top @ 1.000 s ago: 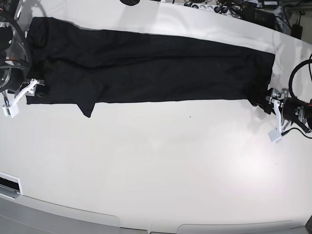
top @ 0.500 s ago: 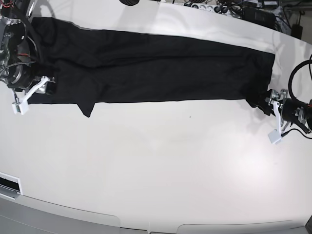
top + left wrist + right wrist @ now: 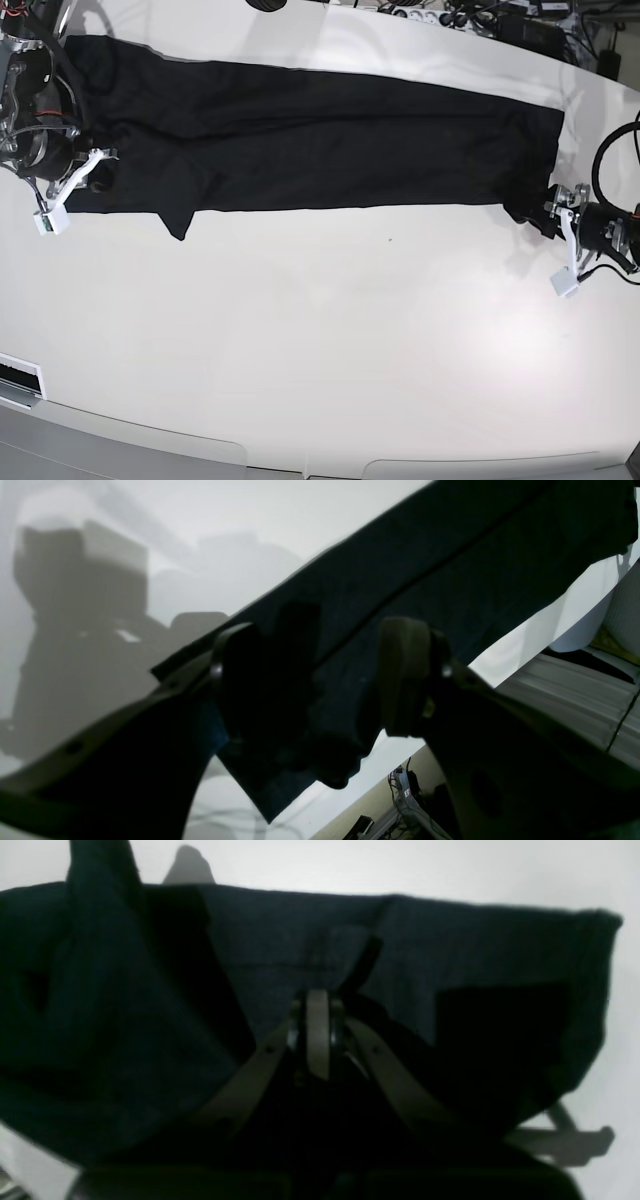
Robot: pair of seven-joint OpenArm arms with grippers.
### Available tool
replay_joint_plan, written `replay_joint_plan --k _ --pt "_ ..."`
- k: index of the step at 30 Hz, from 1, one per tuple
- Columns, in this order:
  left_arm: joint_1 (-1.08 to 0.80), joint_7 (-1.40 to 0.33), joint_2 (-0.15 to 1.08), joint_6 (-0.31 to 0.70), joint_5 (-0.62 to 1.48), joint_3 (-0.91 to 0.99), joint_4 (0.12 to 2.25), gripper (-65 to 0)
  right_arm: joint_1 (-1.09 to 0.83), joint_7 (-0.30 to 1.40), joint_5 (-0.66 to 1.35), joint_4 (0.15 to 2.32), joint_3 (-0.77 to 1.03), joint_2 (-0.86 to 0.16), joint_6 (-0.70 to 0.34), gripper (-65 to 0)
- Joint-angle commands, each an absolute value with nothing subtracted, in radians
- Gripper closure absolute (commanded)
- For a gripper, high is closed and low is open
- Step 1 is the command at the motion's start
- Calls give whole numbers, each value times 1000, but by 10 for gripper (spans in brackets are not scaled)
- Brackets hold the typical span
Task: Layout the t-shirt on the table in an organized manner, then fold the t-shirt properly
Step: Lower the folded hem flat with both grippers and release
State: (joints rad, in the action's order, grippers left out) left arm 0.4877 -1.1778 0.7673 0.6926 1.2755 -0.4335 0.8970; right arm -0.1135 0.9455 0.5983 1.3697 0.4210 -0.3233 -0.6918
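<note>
One t-shirt (image 3: 320, 140), one table (image 3: 330, 340), two pincers.

The t-shirt (image 3: 320, 140) collar end is hidden behind the right pincer (image 3: 62, 195) at nine o'clock. The counter (image 3: 330, 340) is cut off at the lower edge. The right wrist view is blurred.

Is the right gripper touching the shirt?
Not touching. The right wrist view shows the right gripper with its jaws shut together, black shirt cloth lying below them.
</note>
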Motion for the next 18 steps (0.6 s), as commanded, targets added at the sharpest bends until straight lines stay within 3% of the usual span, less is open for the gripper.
replay_joint_plan --k 1,6,18 --pt "510 -1174 790 698 1291 -426 908 -375 -100 959 659 1389 428 -350 -698 0" --pt "510 -1174 789 698 1291 -426 908 -375 -120 1107 817 1482 453 -358 -698 0" --pt "510 -1166 789 698 1291 -426 908 -375 -386 1150 924 1866 466 -352 -698 0"
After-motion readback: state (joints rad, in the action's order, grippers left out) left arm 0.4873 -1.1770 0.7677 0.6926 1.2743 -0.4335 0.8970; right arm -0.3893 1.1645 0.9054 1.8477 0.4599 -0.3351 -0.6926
